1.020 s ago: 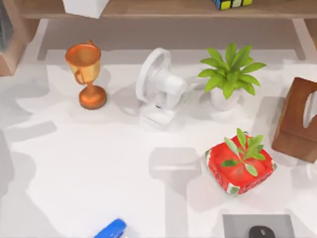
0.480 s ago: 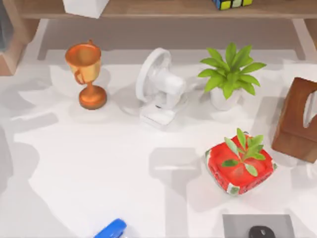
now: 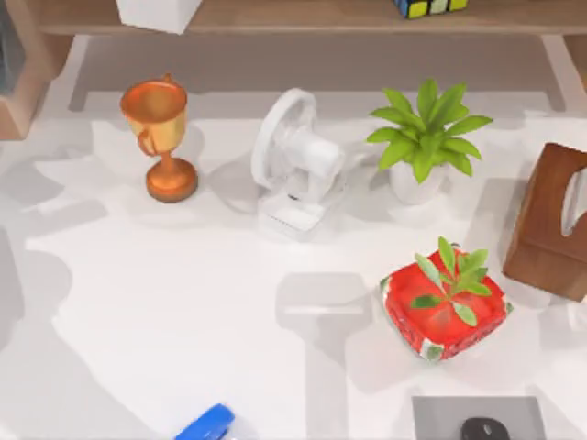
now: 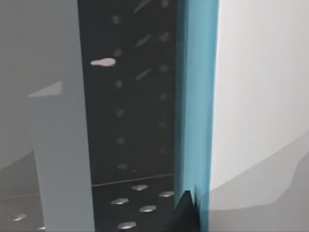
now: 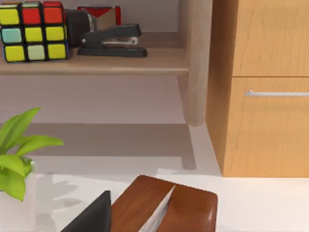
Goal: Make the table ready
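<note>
The white table (image 3: 183,312) fills the top view. On it stand an orange trophy (image 3: 160,137), a white desk fan (image 3: 293,160), a potted green plant (image 3: 424,142), a brown wooden tissue box (image 3: 550,220) and a red square pot with a small plant (image 3: 445,307). A dark edge of my right gripper (image 5: 94,215) shows in the right wrist view, close beside the tissue box (image 5: 169,208). In the left wrist view, a dark tip of my left gripper (image 4: 186,212) sits against a blue strip (image 4: 195,106) and a dark perforated panel (image 4: 130,96).
A blue object (image 3: 206,424) lies at the front edge. A black mouse (image 3: 483,429) rests on a grey pad (image 3: 440,412) at the front right. The wooden shelf (image 3: 303,16) at the back holds a colour cube (image 5: 34,30) and a black stapler (image 5: 113,41). A wooden cabinet (image 5: 260,87) stands at the far right.
Shadows on the table's left side have shifted slightly toward the back. No object has moved.
</note>
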